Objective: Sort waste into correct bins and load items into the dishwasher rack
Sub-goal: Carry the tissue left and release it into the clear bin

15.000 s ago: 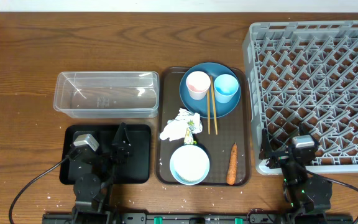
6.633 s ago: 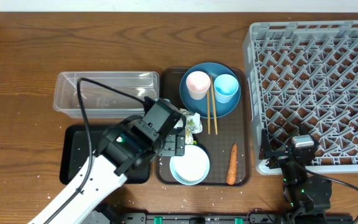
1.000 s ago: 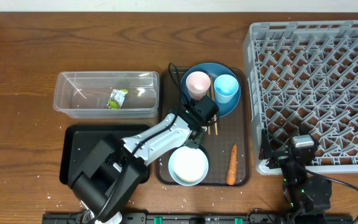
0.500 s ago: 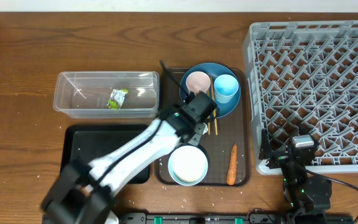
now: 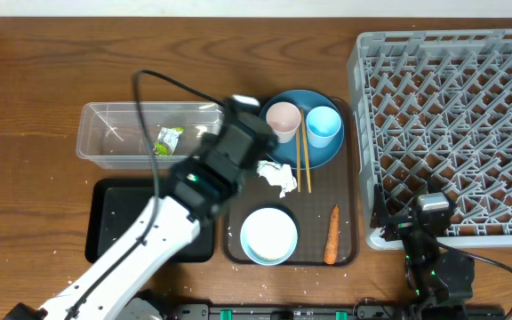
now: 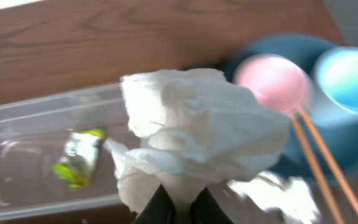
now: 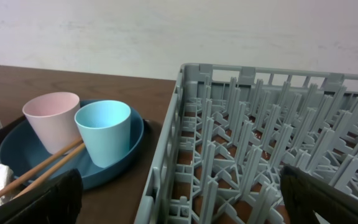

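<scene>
- The left gripper point(image 6: 178, 210) is pinching a crumpled white wrapper piece point(image 6: 191, 124) between its pressed-together fingers, holding it lifted, with the right end of the clear tub point(image 5: 132, 162) and the dark-blue plate point(image 5: 325, 153) showing behind it in the wrist view
- A green wrapper scrap point(image 5: 169, 140) is lying inside the clear tub, towards its right end
- A second white crumpled piece point(image 5: 276, 176) is resting near the centre of the brown tray point(image 5: 318, 200), just beside the chopsticks point(image 5: 301, 169)
- The plate is sitting at the tray's far edge, carrying the pink cup point(image 5: 283, 118) and light-blue cup point(image 5: 324, 124) side by side
- The bowl point(image 5: 270, 236) is standing at the tray's near edge, the carrot point(image 5: 332, 236) lying towards its near right corner
- The right gripper point(image 7: 180, 193) is resting with fingers spread wide and nothing between them, at the near left corner of the dishwasher rack point(image 5: 452, 107)
- The black tray point(image 5: 105, 227) is lying near the table's front edge, partly under the left arm
</scene>
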